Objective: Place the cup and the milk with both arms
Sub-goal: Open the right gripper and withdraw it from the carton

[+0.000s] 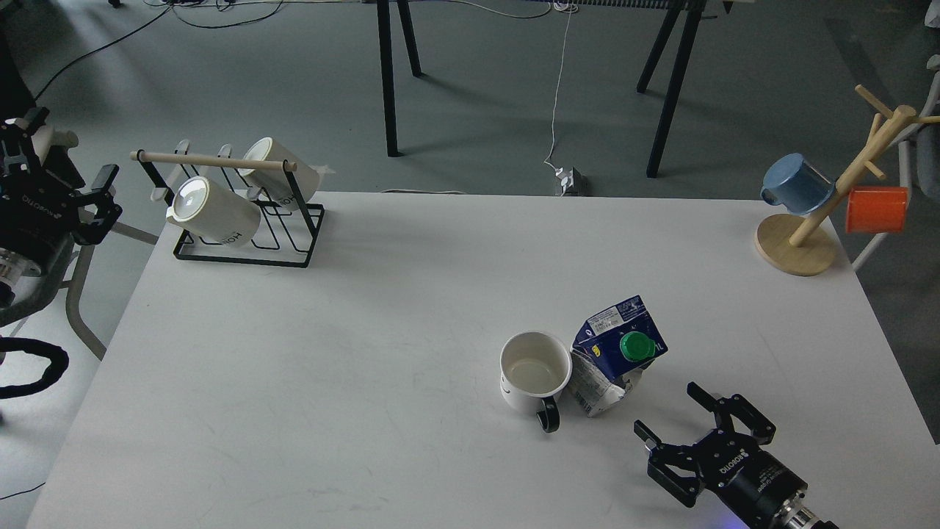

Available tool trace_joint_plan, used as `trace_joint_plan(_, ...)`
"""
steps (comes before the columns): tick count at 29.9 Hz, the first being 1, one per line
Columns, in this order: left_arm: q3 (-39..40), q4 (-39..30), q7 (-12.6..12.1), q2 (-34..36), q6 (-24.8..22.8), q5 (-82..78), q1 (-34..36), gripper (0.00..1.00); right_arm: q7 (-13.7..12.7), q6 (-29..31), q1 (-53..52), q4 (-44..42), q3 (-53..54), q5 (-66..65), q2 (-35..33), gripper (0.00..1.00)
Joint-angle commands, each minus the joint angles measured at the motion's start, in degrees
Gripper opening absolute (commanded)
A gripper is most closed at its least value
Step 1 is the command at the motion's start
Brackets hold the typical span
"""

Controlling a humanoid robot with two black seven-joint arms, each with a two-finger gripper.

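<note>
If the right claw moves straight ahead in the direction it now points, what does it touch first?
The right claw is open and points up-left in the head view, toward the milk. The carton's lower part would likely come first, with the cup just beyond it. Its height above the table is unclear.

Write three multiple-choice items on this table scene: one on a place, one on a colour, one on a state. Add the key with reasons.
1. The milk stands where, seen from the head view?
A. right of the cup
B. inside the wire rack
C. on the wooden mug tree

2. The carton's screw cap is:
A. red
B. green
C. yellow

3. The right hand is:
A. shut on the cup
B. shut on the milk
C. open, holding nothing

Key: 1 A, the carton sits just beside the cup; 2 B, the round cap shows green; 3 C, its fingers are spread over bare table, apart from both things.
</note>
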State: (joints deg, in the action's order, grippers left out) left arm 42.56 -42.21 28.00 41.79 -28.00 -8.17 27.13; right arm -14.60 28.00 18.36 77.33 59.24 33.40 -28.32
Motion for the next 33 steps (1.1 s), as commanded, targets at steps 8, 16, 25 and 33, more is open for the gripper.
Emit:
trace_joint_plan(8, 0.0, -0.2, 0.0, -0.2, 0.0, 0.0, -0.1, 1.00, 0.0, 0.0, 9.2, -2.9, 24.4, 0.8, -15.1, 1.00)
trace_joint_plan(16, -0.9, -0.2, 0.0, -0.2, 0.0, 0.0, -0.2, 1.00, -0.1, 0.0, -7.8, -11.8, 26.6, 0.4, -18.4, 1.00)
trace_joint_plan(25, -1.1, -0.9, 0.0, 0.9, 0.0, -0.8, -2.5, 1.00, 0.0, 0.0, -31.8, -24.1, 11.0, 0.0, -17.7, 1.00)
trace_joint_plan(33, -1.0, -0.9, 0.0, 0.9, 0.0, -1.1, -3.0, 1.00, 0.1, 0.0, -35.1, -27.9, 7.8, 0.1, -16.0, 1.00)
